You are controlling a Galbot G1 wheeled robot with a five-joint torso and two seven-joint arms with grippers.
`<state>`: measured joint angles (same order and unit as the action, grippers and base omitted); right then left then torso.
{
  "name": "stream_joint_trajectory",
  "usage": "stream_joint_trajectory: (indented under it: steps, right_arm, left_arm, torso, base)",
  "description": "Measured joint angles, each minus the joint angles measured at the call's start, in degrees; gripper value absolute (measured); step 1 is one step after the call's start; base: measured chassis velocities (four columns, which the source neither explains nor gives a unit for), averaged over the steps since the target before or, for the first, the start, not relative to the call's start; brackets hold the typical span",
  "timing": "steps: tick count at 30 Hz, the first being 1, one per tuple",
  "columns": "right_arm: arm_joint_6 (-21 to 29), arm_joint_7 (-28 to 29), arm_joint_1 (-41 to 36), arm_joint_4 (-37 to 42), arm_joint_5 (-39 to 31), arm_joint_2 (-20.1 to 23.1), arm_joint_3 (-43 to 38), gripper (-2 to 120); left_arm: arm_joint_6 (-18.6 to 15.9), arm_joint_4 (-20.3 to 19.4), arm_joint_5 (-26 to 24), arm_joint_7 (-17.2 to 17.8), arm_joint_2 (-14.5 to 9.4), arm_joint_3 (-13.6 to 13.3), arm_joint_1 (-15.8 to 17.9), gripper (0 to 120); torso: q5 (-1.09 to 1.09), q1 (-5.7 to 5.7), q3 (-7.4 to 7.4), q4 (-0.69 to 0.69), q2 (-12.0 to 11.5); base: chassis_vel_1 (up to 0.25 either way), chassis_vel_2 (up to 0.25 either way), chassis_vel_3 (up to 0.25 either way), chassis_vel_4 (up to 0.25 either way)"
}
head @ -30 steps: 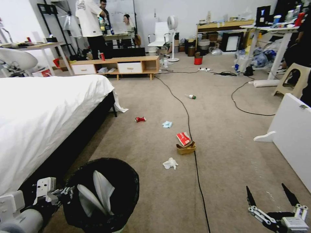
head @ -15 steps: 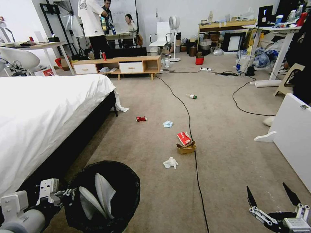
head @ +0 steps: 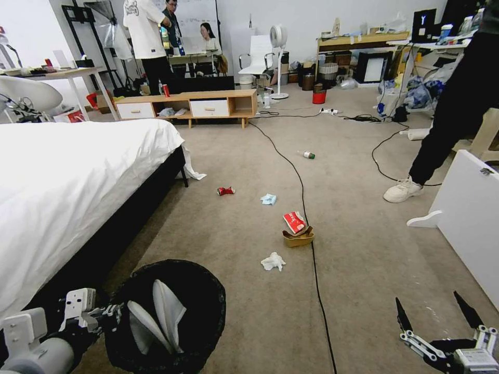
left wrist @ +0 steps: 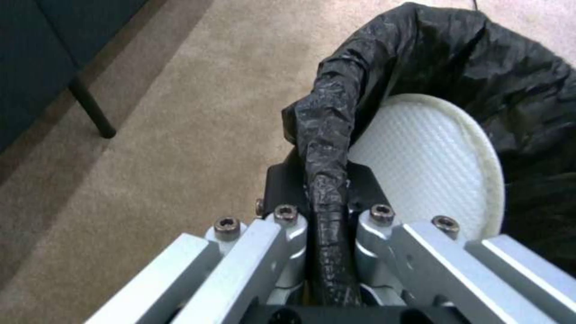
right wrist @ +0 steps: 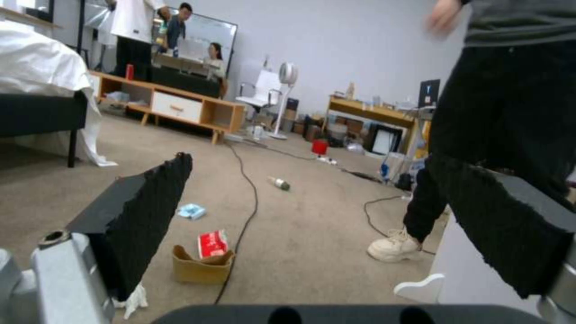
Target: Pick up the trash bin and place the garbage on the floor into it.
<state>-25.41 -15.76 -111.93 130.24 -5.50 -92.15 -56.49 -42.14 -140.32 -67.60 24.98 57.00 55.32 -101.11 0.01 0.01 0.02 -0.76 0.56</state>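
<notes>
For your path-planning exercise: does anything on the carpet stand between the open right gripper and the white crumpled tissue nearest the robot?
Only the black cable, running along the floor between the right gripper and the white tissue. It lies flat, so a raised reach would probably clear it. The left gripper holds the trash bin by its rim.

- I see the trash bin [head: 171,317] clamped at its rim by my left hand [left wrist: 327,211], black liner folded over the edge, two pale flat pieces leaning inside.
- On the floor [head: 364,259] ahead of my right hand [head: 442,324], spread wide and empty: a white tissue wad [head: 273,262] nearest, then a brown paper bag [head: 298,238] touching a red-white packet [head: 294,222].
- Farther off lie a pale-blue tissue [head: 268,199], a crushed red can [head: 225,191] and a green-capped bottle [head: 306,154] on its side.
</notes>
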Motion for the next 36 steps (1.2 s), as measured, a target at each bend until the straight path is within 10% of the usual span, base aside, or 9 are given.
stream_joint_trajectory:
  steps: [36]
  right_arm:
    - [-0.6,-1.9,0.0,-0.4,-0.8,0.0,-2.0,100]
  left_arm:
    - [0.0,-0.6,1.1,-0.2,0.8,-0.7,-0.7,4]
  torso:
    - [0.01,0.00,0.00,0.00,0.0]
  base:
    - [-0.001,0.000,0.000,0.002]
